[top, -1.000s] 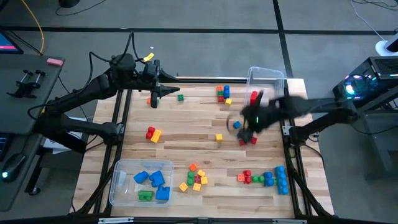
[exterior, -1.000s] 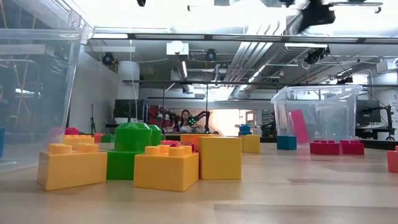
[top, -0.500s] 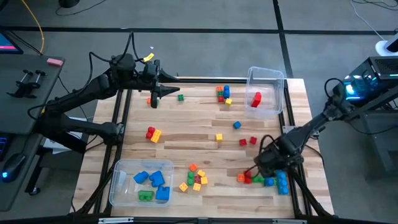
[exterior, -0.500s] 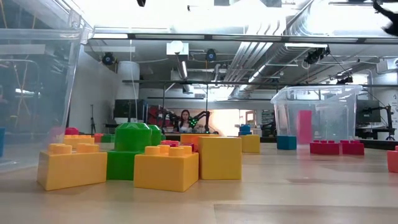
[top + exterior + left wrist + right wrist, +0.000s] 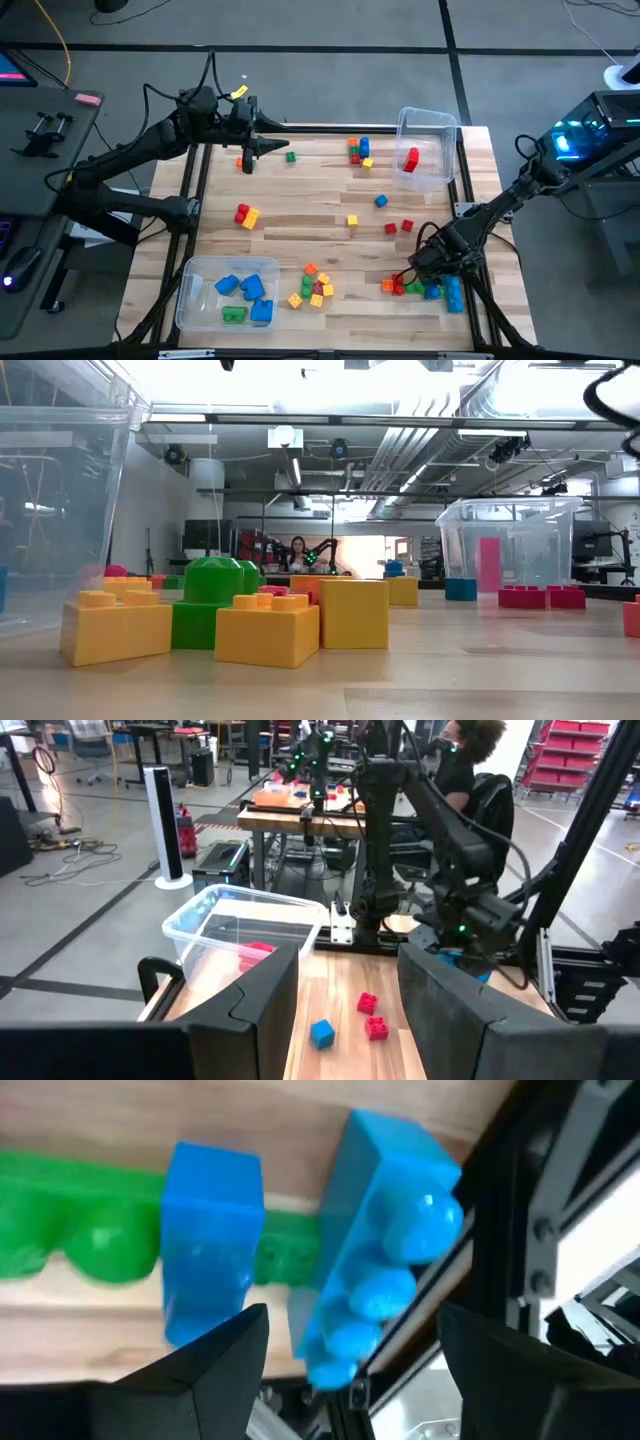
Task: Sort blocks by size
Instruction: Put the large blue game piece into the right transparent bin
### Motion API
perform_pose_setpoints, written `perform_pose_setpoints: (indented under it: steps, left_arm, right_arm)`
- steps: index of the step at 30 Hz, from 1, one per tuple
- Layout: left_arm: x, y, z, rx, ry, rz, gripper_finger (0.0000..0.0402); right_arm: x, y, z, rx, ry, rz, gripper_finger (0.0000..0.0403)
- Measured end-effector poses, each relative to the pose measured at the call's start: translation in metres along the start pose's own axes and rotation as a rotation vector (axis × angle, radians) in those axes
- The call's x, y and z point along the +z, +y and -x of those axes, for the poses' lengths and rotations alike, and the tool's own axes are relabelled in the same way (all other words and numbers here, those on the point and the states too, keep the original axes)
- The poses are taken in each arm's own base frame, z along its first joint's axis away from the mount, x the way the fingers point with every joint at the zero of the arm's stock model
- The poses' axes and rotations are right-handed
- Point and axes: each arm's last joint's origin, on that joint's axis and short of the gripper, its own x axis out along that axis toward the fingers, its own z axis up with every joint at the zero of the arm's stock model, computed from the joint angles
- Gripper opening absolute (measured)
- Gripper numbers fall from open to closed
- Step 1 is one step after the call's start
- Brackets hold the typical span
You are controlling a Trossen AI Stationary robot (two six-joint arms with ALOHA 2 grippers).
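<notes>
From above, blocks (image 5: pixel 315 283) lie scattered over the worktop (image 5: pixel 300 205); the right pincer (image 5: pixel 428 283) hangs low over the cluster near the right edge, while the left pincer (image 5: pixel 246 160) waits at the far left. Right wrist: fingers (image 5: pixel 215 1355) spread, straddling a blue brick (image 5: pixel 385 1250). Left wrist: fingers (image 5: pixel 255 1010) parted, empty.

Blue blocks (image 5: pixel 385 1230) beside a green block (image 5: pixel 80 1220); a red block (image 5: pixel 412 159) in the clear bin (image 5: pixel 428 120).

Right gripper (image 5: pixel 425 277) over blocks (image 5: pixel 430 287) near table (image 5: pixel 330 225) front-right corner; left gripper (image 5: pixel 247 160) back-left.
</notes>
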Motion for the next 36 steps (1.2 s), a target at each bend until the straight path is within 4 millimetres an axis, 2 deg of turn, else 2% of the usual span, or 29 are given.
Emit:
perform_pose_setpoints:
  steps: [10,13,21,26,31,33,36]
  left_arm:
    - [0.000,0.000,0.000,0.000,0.000,0.009,0.0161]
    - [0.000,0.000,0.000,0.000,0.000,0.009,0.0161]
    - [0.000,0.000,0.000,0.001,0.001,0.009,0.0161]
    - [-0.003,0.001,0.000,0.042,0.026,0.018,0.0161]
    - [-0.005,0.002,0.000,0.069,0.048,0.002,0.0161]
    - [-0.005,0.002,0.000,0.068,0.051,-0.012,0.0161]
    - [-0.005,0.002,0.000,0.069,0.051,-0.020,0.0161]
  right_arm:
    - [0.015,-0.007,-0.013,-0.029,-0.020,-0.034,0.0282]
    - [0.018,-0.009,-0.017,-0.034,-0.021,-0.040,0.0254]
    - [0.025,-0.012,-0.027,-0.034,-0.010,-0.041,0.0148]
    - [0.023,-0.010,-0.024,-0.024,-0.014,0.006,0.0127]
    - [0.009,-0.003,-0.002,-0.012,-0.054,0.054,0.0127]
    - [0.001,0.000,0.015,0.001,-0.098,0.067,0.0127]
    - [-0.011,0.006,0.051,0.060,-0.216,0.069,0.0127]
